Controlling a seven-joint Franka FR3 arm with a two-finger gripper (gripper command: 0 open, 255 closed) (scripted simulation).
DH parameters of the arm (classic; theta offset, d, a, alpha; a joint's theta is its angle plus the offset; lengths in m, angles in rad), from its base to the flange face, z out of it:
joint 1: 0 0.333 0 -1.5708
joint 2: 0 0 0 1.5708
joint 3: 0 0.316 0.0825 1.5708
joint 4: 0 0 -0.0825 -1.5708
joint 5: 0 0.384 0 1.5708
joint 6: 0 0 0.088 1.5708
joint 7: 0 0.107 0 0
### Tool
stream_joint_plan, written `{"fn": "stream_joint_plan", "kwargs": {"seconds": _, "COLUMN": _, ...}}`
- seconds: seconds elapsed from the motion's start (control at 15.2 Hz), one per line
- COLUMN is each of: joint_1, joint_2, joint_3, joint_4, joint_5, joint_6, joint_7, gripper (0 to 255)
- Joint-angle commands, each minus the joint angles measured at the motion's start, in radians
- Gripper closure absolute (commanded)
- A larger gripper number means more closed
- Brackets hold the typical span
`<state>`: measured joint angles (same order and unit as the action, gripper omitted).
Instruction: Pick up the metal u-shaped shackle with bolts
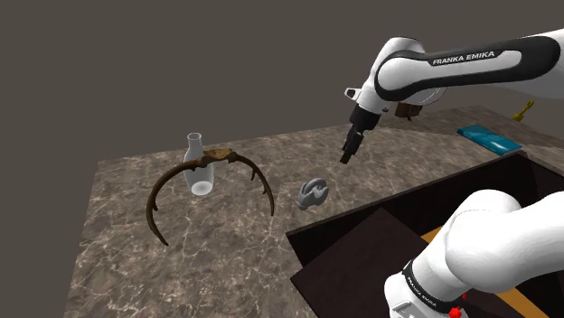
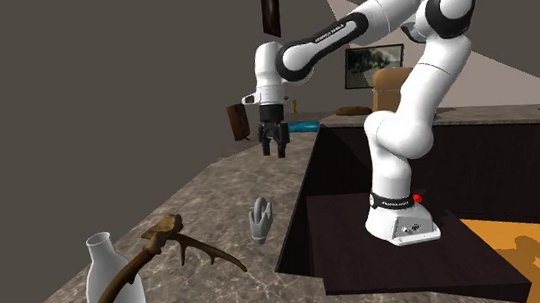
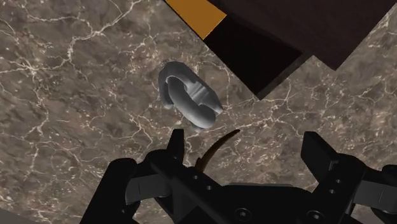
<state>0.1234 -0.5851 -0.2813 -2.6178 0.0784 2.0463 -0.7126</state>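
Wide-open jaws hang above the stone counter (image 3: 63,95), the grey shackle (image 3: 189,95) lying below them, untouched.

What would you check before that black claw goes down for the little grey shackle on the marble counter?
1. Are the fingers apart: ok; the gripper is open.
2. Is the shackle free: ok; it lies on the marble counter with nothing on it.
3. Is the gripper lined up: not ok; it hangs high above the counter, and the shackle lies ahead of the fingers, not between them.
4. Is the antler clear: cannot tell; a brown curved tip shows close by the shackle in the wrist view.
5. Is the glass bottle clear: ok; it stands beyond the antler, away from the shackle.
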Motion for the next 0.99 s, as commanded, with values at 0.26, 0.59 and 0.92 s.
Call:
{"fn": "stream_joint_plan", "kwargs": {"seconds": 0.26, "joint_1": 0.09, "joint_2": 0.223, "joint_3": -0.132, "joint_4": -0.001, "joint_5": 0.068, "joint_6": 0.175, "joint_7": -0.31, "gripper": 0}}
{"fn": "stream_joint_plan", "kwargs": {"seconds": 0.59, "joint_1": 0.185, "joint_2": 0.464, "joint_3": -0.219, "joint_4": 0.057, "joint_5": 0.23, "joint_6": 0.28, "joint_7": -0.618, "gripper": 0}}
{"fn": "stream_joint_plan", "kwargs": {"seconds": 0.92, "joint_1": 0.201, "joint_2": 0.573, "joint_3": -0.223, "joint_4": 0.069, "joint_5": 0.334, "joint_6": 0.337, "joint_7": -0.739, "gripper": 0}}
